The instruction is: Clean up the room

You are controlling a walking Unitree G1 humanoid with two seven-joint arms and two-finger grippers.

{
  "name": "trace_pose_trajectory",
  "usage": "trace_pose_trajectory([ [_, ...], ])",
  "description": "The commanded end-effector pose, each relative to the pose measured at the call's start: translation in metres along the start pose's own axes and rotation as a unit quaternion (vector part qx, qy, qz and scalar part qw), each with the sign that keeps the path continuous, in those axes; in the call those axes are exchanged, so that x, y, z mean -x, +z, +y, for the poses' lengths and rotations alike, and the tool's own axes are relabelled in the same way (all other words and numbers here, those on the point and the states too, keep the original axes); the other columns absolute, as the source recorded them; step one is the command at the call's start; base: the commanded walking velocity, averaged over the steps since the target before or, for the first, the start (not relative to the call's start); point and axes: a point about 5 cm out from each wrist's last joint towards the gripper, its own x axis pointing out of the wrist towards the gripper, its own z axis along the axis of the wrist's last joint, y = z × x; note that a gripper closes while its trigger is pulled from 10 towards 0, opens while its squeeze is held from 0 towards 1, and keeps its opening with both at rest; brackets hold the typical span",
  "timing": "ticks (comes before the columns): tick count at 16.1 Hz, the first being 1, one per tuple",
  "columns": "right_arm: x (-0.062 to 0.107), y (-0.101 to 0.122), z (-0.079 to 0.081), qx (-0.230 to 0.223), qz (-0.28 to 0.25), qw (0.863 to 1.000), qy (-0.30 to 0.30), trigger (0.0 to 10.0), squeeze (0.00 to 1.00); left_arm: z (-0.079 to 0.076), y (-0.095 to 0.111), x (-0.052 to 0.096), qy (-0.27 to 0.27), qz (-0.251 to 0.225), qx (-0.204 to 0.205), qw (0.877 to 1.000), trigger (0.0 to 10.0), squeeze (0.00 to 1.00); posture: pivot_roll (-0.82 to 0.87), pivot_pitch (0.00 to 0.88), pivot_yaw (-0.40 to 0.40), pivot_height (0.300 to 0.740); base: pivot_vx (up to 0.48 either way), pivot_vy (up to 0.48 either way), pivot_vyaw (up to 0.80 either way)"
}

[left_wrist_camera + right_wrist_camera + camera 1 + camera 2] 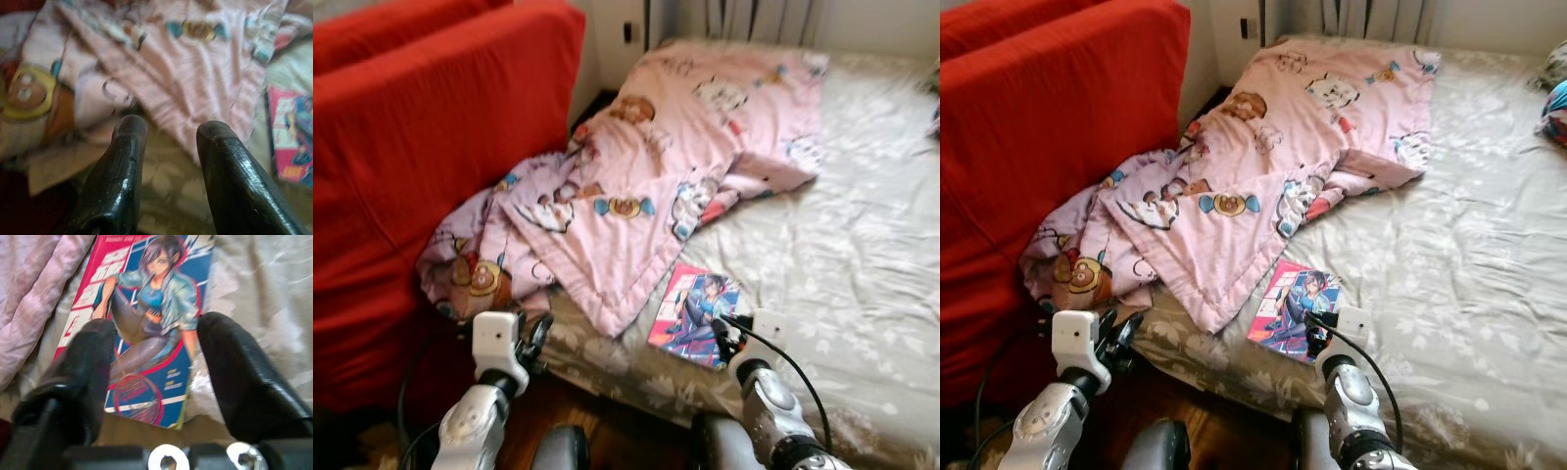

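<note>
Comic book (146, 328) is seen flat on the bed sheet (862, 274), just ahead of the right gripper (154, 357), fingers spread. Pink blanket (636, 186) lies ahead of the left gripper (168, 132), also spread, beside a red sofa (421, 147).

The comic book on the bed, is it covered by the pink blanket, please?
No, the comic book lies bare on the sheet beside the pink blanket.
</note>
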Motion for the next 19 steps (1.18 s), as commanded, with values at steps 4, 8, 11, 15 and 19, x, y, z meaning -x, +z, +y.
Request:
trace_pose_trajectory([
  [4, -0.001, 0.001, -0.006, -0.007, 0.010, 0.999, -0.030, 10.0, 0.24, 0.016, 0.009, 0.017, 0.017, 0.009, -0.013, 1.000, 10.0, 0.00, 0.12, 0.239, 0.087, 0.631, 0.000, 0.000, 0.00],
  [8, -0.003, 0.017, -0.020, -0.010, -0.023, 0.998, -0.055, 10.0, 0.00, 0.014, 0.009, 0.023, 0.021, 0.014, -0.012, 1.000, 10.0, 0.00, 0.11, 0.242, 0.081, 0.631, 0.000, 0.000, 0.00],
  [11, -0.001, 0.014, -0.028, -0.012, -0.013, 0.998, -0.064, 10.0, 0.00, 0.011, 0.007, 0.027, 0.018, 0.024, -0.016, 0.999, 10.0, 0.00, 0.11, 0.237, 0.079, 0.631, 0.000, 0.000, 0.00],
  [15, 0.001, 0.003, -0.030, -0.009, 0.025, 0.997, -0.071, 10.0, 0.00, 0.010, 0.008, 0.029, 0.013, 0.027, -0.026, 0.999, 10.0, 0.00, 0.12, 0.240, 0.087, 0.631, 0.000, 0.000, 0.00],
  [19, -0.002, 0.009, -0.025, -0.013, 0.016, 0.997, -0.068, 10.0, 0.00, 0.011, 0.009, 0.032, 0.009, 0.032, -0.034, 0.999, 10.0, 0.00, 0.13, 0.243, 0.095, 0.631, 0.000, 0.000, 0.00],
])
